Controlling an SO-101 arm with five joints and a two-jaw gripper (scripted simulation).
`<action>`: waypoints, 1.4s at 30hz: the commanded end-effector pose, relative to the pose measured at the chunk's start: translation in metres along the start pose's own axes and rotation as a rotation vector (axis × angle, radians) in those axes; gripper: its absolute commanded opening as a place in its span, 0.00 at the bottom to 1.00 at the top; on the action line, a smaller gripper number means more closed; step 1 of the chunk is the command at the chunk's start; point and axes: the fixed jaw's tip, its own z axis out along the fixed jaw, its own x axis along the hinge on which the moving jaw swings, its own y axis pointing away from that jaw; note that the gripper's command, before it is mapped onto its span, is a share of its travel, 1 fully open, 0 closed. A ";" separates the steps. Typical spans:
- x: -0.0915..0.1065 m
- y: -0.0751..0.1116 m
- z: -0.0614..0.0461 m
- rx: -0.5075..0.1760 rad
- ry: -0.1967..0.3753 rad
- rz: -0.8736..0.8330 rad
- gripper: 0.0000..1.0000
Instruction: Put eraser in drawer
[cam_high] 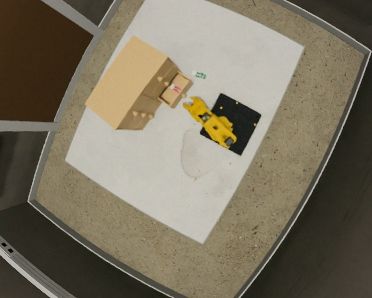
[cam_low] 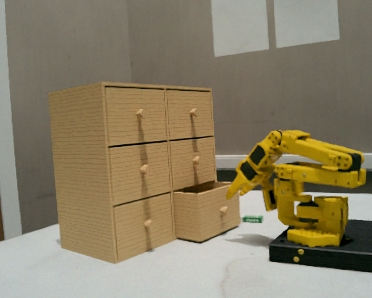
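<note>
A small green and white eraser lies on the white table, right of the cabinet. The tan cabinet has six drawers. Its bottom right drawer is pulled partway out, and a red and white eraser lies inside it. The other drawers are closed. My yellow gripper hangs just right of the open drawer's front, above its knob and apart from it. Its fingers stand a little apart with nothing between them. The table eraser lies behind the gripper.
The arm stands on a black base plate to the right of the cabinet. The white table top ends in a gravel border with a raised grey rim.
</note>
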 end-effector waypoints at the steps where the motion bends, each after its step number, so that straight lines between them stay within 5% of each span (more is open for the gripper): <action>1: 0.011 0.001 -0.013 -0.006 -0.016 0.018 0.21; 15: 0.049 0.000 -0.033 -0.008 -0.064 0.019 0.21; 42: 0.049 0.000 -0.033 -0.008 -0.064 0.019 0.21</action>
